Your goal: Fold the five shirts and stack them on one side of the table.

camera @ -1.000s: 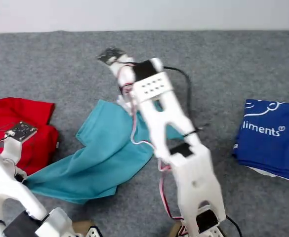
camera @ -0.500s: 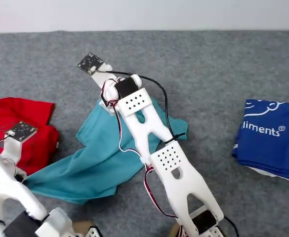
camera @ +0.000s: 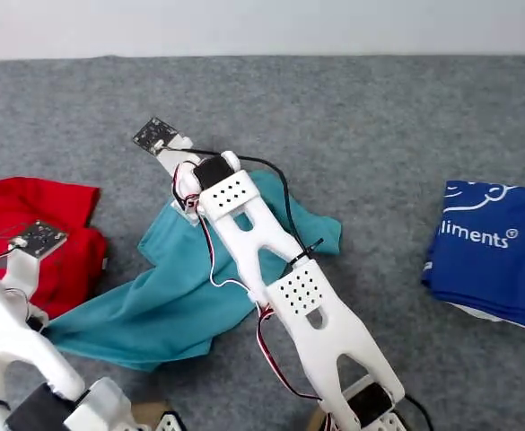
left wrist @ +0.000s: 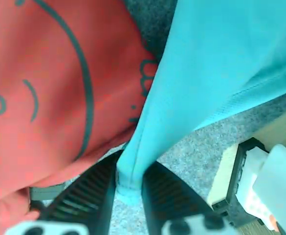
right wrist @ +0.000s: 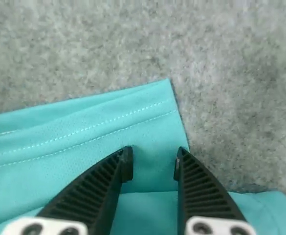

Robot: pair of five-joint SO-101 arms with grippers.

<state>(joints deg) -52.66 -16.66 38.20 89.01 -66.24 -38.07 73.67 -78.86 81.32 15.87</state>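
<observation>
The left gripper (left wrist: 130, 172) pinches the teal shirt (camera: 181, 287) by its hem while the right gripper (right wrist: 153, 155) gapes over its 11 o'clock corner, where a shallow bite could slip free.

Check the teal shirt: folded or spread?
Not folded. The teal shirt lies rumpled and loosely spread; the left gripper jaws pinch one edge, the right gripper jaws stand open over its hem.

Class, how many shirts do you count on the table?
3: a red shirt at the left, a teal shirt in the middle, a folded blue shirt at the right. A white edge beneath the blue one may be another.
</observation>
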